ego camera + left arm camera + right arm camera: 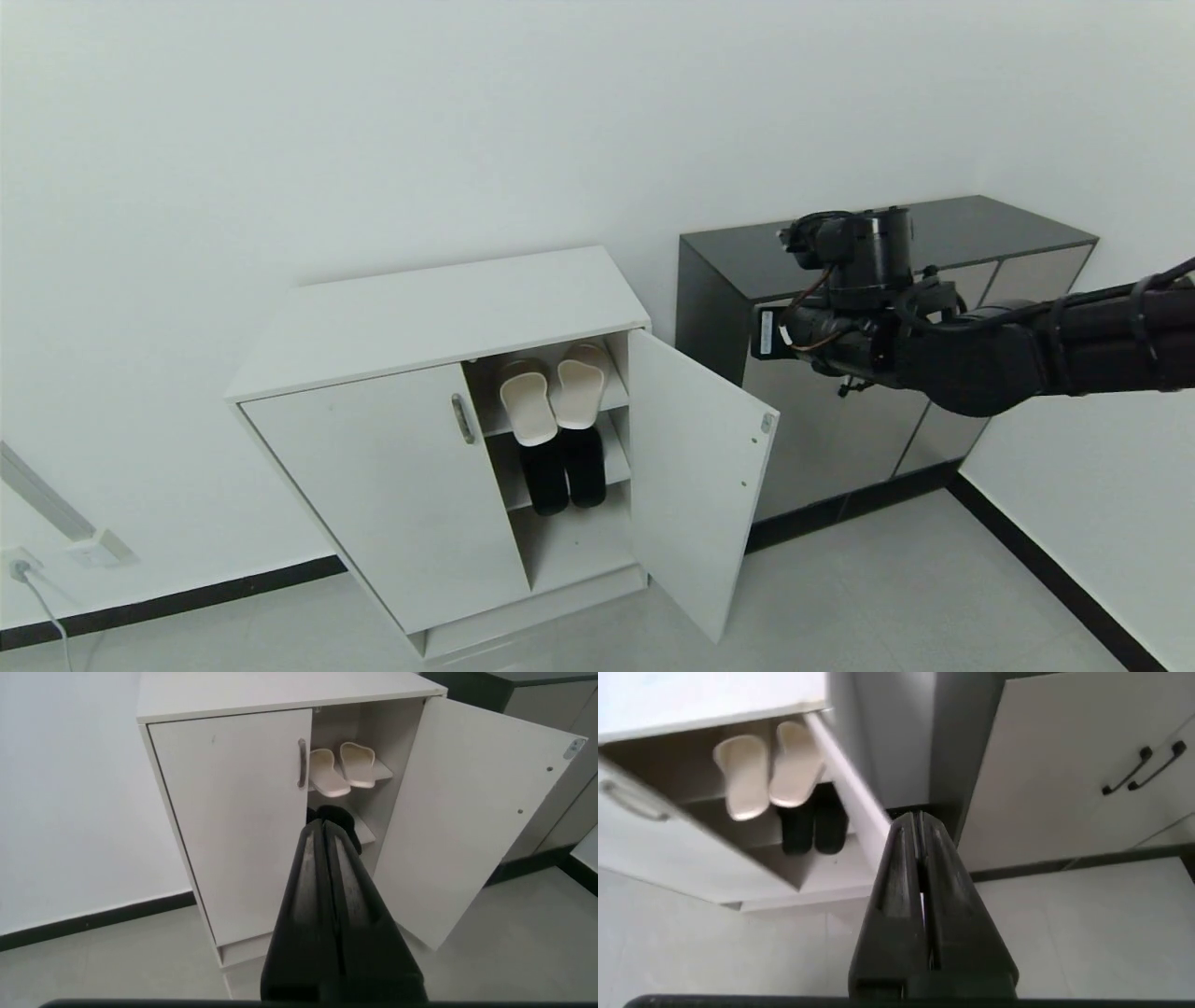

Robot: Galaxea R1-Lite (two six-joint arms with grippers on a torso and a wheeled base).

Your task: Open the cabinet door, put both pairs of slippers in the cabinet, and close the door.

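Already shelved: both slipper pairs, right door wide open

Inside the white cabinet (439, 313), on the upper shelf, cream slippers (551, 397) side by side, ends poking past the shelf edge. Directly below, on the middle shelf, black slippers (565, 471), likewise paired. On the right, cabinet door (695, 467) swung wide toward the room. On the other side, left door (392, 485) shut, with a metal handle (462, 418) at its inner edge.

In the air near the open door's upper outer corner, right gripper (920, 817), fingers pressed together and holding nothing. Out in front of the cabinet, left gripper (322, 826), likewise closed and empty, pointed at the opening between the doors.

Right of the cabinet, against the same wall, a black-topped sideboard (934, 233) with grey doors. Low on the wall at far left, a socket (19, 565) with a cable plugged in.
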